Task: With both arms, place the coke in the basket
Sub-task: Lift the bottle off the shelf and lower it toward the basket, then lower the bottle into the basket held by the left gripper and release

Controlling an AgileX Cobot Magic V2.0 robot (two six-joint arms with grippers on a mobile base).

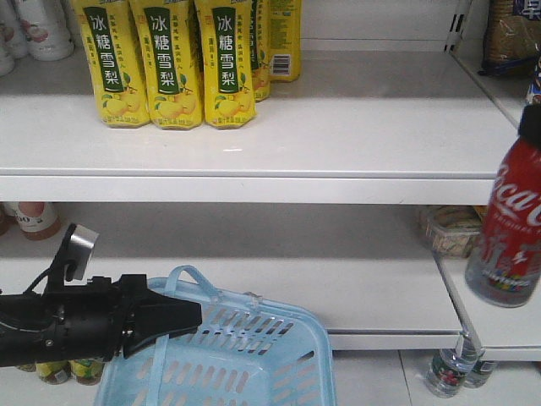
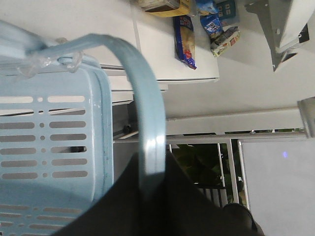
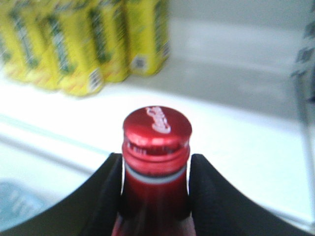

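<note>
The left pincer (image 1: 184, 320) was clamped on the handle (image 2: 147, 123) of the basket (image 1: 279, 355). The right pincer (image 3: 156, 169) gripped the coke (image 1: 510, 222) by its neck, held up to the basket's right.

Front view faces the shelves (image 1: 296, 127) head-on from close. Left wrist view, rolled sideways, sits tight against the basket (image 2: 49, 83) handle. Right wrist view looks over the coke (image 3: 156, 147) cap toward the yellow cartons (image 3: 64, 49), shared with front.
</note>
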